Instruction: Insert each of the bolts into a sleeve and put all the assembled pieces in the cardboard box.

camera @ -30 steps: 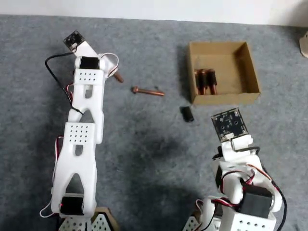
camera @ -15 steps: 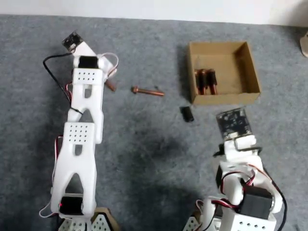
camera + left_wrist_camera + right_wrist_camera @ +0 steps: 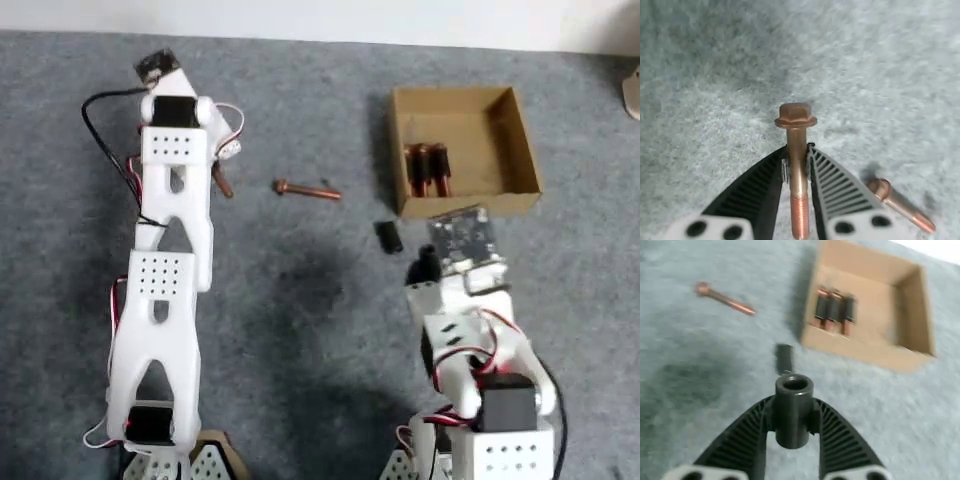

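Note:
My left gripper (image 3: pixel 798 162) is shut on a copper bolt (image 3: pixel 797 160), head pointing away from the wrist, held above the grey carpet; in the high view this bolt (image 3: pixel 221 180) sticks out beside the left arm's wrist. A second copper bolt (image 3: pixel 307 189) lies loose on the carpet, also seen as the bolt (image 3: pixel 900 205) and the bolt (image 3: pixel 725 299). My right gripper (image 3: pixel 792 415) is shut on a black sleeve (image 3: pixel 793 407), bore facing out. Another black sleeve (image 3: pixel 388 237) lies near the cardboard box (image 3: pixel 520 155), which holds three assembled pieces (image 3: pixel 427 170).
Grey carpet covers the table. The cardboard box (image 3: pixel 917 305) stands at the back right, with the loose sleeve (image 3: pixel 784 357) just in front of its near corner. Open carpet lies between the two arms.
The left arm has closed its gripper on the bolt and lifted it a little off the carpet. The right arm has shifted left and forward with its sleeve.

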Action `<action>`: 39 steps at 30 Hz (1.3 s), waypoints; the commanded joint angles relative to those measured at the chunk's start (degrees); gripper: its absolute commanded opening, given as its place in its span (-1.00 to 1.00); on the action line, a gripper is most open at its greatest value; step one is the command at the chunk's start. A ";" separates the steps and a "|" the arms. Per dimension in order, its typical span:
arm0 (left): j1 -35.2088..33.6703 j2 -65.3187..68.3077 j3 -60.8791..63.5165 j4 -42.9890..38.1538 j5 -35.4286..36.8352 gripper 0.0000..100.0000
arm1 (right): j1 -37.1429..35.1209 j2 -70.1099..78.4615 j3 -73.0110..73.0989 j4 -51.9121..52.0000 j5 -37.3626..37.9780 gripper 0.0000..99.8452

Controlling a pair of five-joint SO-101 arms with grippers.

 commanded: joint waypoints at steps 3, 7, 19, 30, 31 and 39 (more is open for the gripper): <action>-0.84 -11.30 12.26 0.53 -1.58 -0.99 | -5.32 -0.40 7.52 -12.09 -0.79 -0.99; -0.66 -21.32 29.49 0.44 -5.19 -0.99 | -10.07 -0.40 14.90 -18.42 -0.79 -0.99; 1.54 -51.65 56.92 0.09 -11.34 -0.99 | -21.41 -0.13 20.44 -25.71 -6.24 -0.99; 8.66 -74.86 78.90 -2.46 -12.40 -0.99 | -23.34 -0.40 31.08 -36.09 -11.69 -0.99; 9.45 -77.32 81.54 -4.31 -12.40 -0.99 | -23.34 -0.40 32.48 -37.93 -11.69 -0.99; 12.44 -93.93 110.02 -33.49 -12.31 -0.99 | -23.16 -0.40 37.85 -47.69 -11.52 -0.99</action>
